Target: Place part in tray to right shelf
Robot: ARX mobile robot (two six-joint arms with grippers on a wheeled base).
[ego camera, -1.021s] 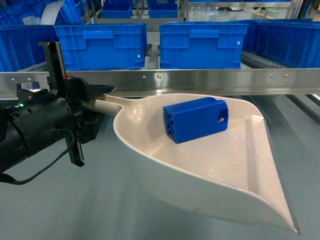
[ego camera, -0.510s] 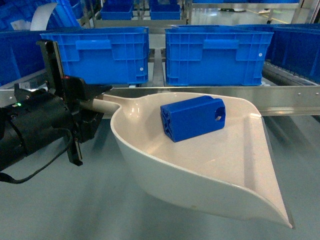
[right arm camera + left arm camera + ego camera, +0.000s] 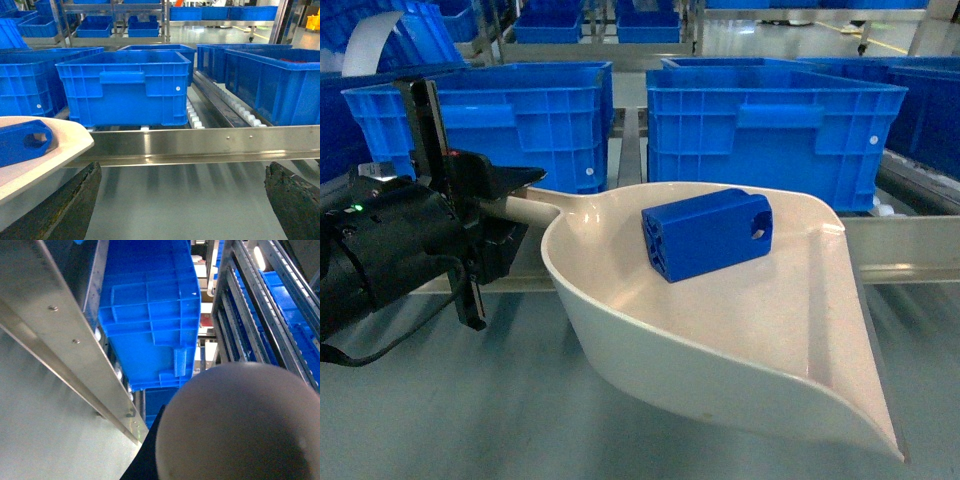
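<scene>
Blue hollow plastic block [image 3: 708, 235], probably light, stiff and slippery, lay loose in the cream dustpan-shaped tray [image 3: 790, 340], whose handle the left gripper [image 3: 485, 215] clamped; the right gripper's [image 3: 182, 200] fingers stood wide apart, empty.

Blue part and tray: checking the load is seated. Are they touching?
Touching. The head view shows the part resting on the tray floor, no gap beneath.
</scene>
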